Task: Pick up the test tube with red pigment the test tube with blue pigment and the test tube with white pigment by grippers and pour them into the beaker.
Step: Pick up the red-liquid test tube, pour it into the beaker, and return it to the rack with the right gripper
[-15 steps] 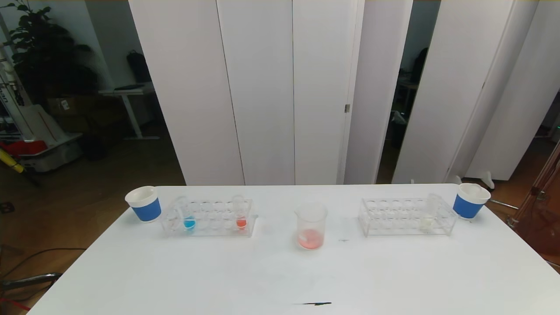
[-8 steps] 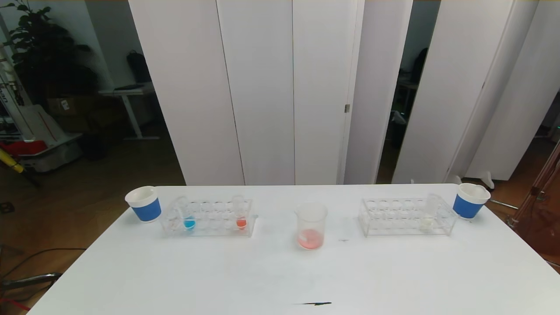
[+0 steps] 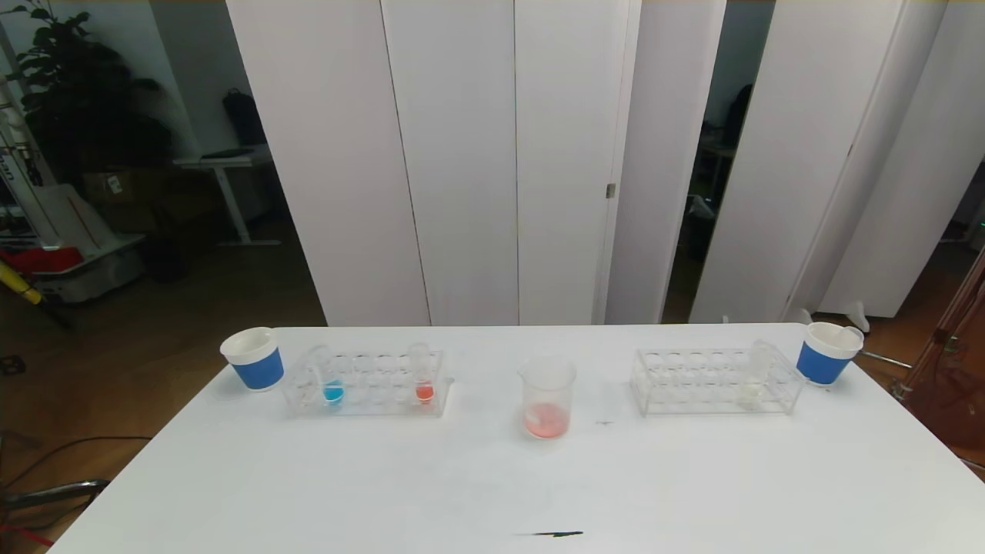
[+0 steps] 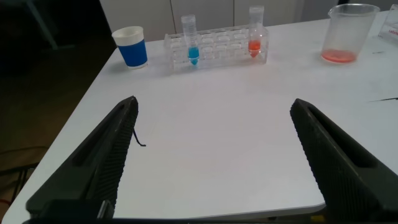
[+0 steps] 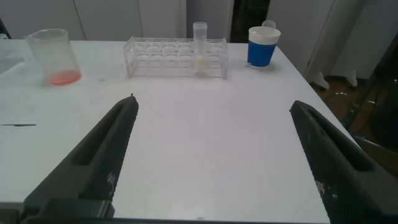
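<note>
The beaker (image 3: 547, 396) stands mid-table with a little red liquid at its bottom; it also shows as the beaker (image 4: 349, 32) and the beaker (image 5: 55, 56). In the left clear rack (image 3: 368, 382) stand the test tube with blue pigment (image 3: 331, 381), also seen as the blue tube (image 4: 191, 40), and the test tube with red pigment (image 3: 422, 377), the red tube (image 4: 254, 31). The right rack (image 3: 712, 380) holds the test tube with white pigment (image 3: 754, 377), the white tube (image 5: 200, 46). My left gripper (image 4: 213, 102) and right gripper (image 5: 212, 102) stay open and empty near the table's front edge, outside the head view.
A blue-banded white cup (image 3: 252, 358) stands at the far left corner and another cup (image 3: 827, 352) at the far right corner. A thin dark mark (image 3: 552, 533) lies near the front edge of the white table (image 3: 492, 477). White panels stand behind the table.
</note>
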Available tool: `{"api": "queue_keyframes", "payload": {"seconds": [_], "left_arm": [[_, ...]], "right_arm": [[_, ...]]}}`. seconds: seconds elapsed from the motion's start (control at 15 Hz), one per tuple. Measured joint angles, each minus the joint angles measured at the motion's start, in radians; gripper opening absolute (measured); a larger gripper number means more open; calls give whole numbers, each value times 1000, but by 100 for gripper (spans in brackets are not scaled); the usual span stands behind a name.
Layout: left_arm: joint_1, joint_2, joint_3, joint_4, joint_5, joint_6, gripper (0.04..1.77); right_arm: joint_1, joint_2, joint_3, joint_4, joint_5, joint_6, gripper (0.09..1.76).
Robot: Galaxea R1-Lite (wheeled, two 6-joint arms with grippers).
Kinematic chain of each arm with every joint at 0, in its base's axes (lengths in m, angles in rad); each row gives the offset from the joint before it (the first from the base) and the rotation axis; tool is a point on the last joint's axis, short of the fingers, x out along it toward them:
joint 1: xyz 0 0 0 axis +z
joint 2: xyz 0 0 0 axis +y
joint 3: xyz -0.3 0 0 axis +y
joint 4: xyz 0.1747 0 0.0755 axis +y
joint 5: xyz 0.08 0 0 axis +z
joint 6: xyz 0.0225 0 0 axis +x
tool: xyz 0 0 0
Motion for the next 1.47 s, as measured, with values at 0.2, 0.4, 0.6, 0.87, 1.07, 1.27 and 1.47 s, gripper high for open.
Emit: {"api": "queue_keyframes", "payload": {"seconds": [0.2, 0.4, 0.6, 0.87, 1.07, 1.27, 1.47], "left_arm": [[0, 0, 0, 0, 0, 0, 175], [0, 0, 0, 0, 0, 0, 175], [0, 0, 0, 0, 0, 0, 175], [0, 0, 0, 0, -1, 2, 175], [0, 0, 0, -2, 1, 4, 175], [0, 0, -2, -1, 13, 16, 175], [0, 0, -15, 1, 23, 13, 175]], "right_arm": [[-1, 0, 2, 0, 0, 0, 175], [-1, 0, 3, 0, 0, 0, 175], [-1, 0, 3, 0, 0, 0, 175], [-1, 0, 3, 0, 0, 1, 175], [-1, 0, 3, 0, 0, 0, 175], [-1, 0, 3, 0, 0, 1, 175], [-1, 0, 3, 1, 0, 0, 175]]}}
